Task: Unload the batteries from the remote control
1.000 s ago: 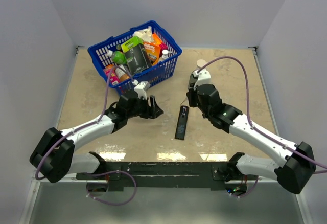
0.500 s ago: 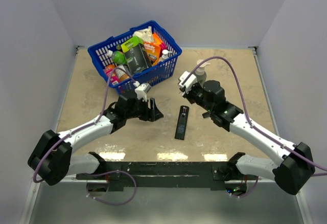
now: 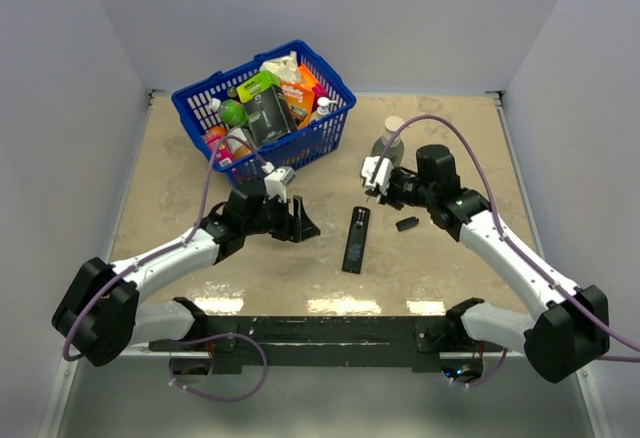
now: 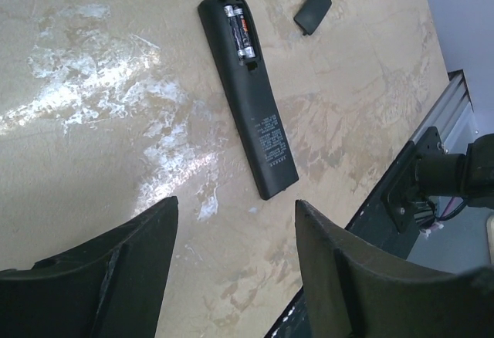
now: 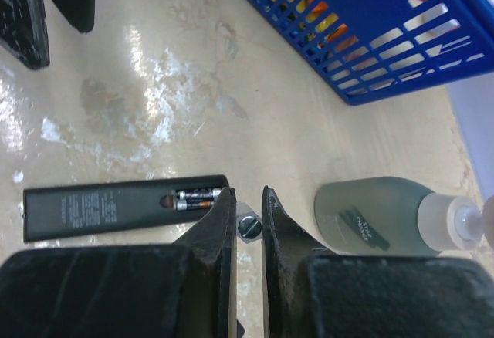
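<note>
The remote control (image 3: 355, 241) lies face down mid-table, its slot open at the far end. Two batteries (image 4: 240, 33) sit side by side in that slot; the right wrist view shows the batteries (image 5: 193, 197) just left of my right fingers. My right gripper (image 3: 371, 190) hovers just beyond the remote's far end, shut on a small metal tool with a slotted silver head (image 5: 248, 226). My left gripper (image 3: 303, 220) is open and empty, left of the remote. In the left wrist view the remote (image 4: 251, 95) lies ahead of the left gripper (image 4: 235, 207).
A short black cover piece (image 3: 406, 223) lies on the table right of the remote. A grey-green bottle (image 3: 388, 141) stands upright behind the right gripper. A blue basket (image 3: 330, 133) full of packages stands at the back left.
My right gripper has turned, staying near the remote's far end, and the black cover piece now shows on the table. The left gripper has edged slightly toward me.
</note>
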{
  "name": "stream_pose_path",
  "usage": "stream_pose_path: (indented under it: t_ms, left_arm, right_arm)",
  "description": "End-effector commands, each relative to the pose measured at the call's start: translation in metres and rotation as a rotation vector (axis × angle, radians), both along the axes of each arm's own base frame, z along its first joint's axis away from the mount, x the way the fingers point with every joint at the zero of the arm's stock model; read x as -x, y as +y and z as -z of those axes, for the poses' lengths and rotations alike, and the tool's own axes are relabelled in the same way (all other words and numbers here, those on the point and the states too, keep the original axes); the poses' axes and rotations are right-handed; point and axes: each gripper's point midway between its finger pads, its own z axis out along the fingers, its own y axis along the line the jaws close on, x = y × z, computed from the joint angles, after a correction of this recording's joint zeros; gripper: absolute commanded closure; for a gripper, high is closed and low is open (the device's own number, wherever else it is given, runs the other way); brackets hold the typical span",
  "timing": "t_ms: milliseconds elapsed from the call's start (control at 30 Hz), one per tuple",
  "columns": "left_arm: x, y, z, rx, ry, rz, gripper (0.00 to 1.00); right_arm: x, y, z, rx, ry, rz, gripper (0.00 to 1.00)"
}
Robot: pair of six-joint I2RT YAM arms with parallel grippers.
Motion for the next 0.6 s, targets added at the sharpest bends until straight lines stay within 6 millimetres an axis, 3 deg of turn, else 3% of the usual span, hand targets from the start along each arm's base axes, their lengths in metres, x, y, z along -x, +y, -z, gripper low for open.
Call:
stream_pose_path:
  t_ms: [0, 567]
  left_arm:
    - [0.0, -0.006, -0.015, 0.061, -0.056, 0.04, 0.34]
    - [-0.005, -0.014, -0.003, 0.067, -0.011, 0.047, 0.34]
  right_arm:
    - [0.01, 0.004, 0.005, -0.006, 0.014, -0.176, 1.0]
    - [0.007, 0.003, 0.023, -0.047, 0.0, -0.2, 1.0]
